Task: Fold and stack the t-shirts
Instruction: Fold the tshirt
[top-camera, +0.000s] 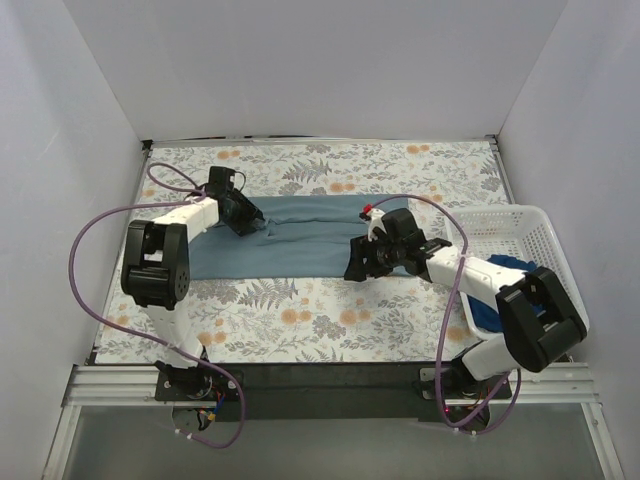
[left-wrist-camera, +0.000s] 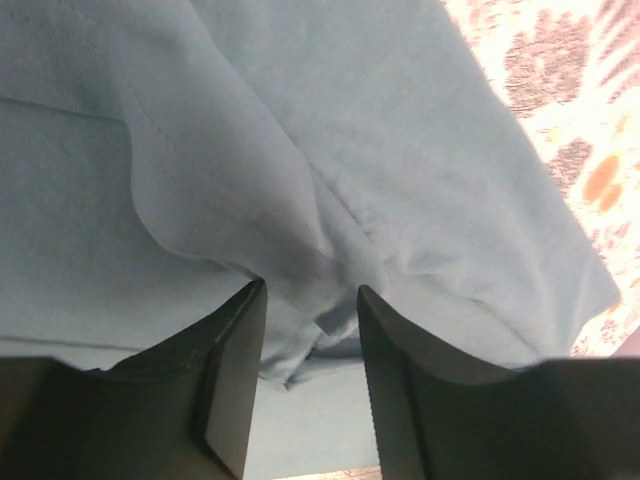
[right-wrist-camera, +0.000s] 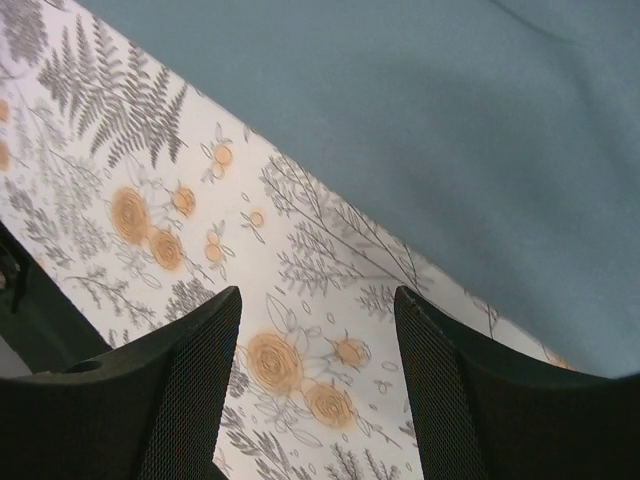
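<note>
A slate-blue t-shirt (top-camera: 300, 245) lies folded lengthwise into a long strip across the middle of the table. My left gripper (top-camera: 250, 220) is down on its far left part. In the left wrist view (left-wrist-camera: 310, 290) its jaws stand apart, with a raised fold of the shirt (left-wrist-camera: 300, 240) between the fingertips. My right gripper (top-camera: 355, 268) is open and empty at the shirt's near edge. In the right wrist view (right-wrist-camera: 317, 295) it hangs over the floral cloth just off the shirt's hem (right-wrist-camera: 450, 150). A darker blue t-shirt (top-camera: 487, 313) lies bunched in the basket, partly hidden by my right arm.
A white lattice basket (top-camera: 530, 215) stands at the right edge of the table. A floral tablecloth (top-camera: 300, 310) covers the table. White walls close in the left, back and right. Purple cables loop from both arms.
</note>
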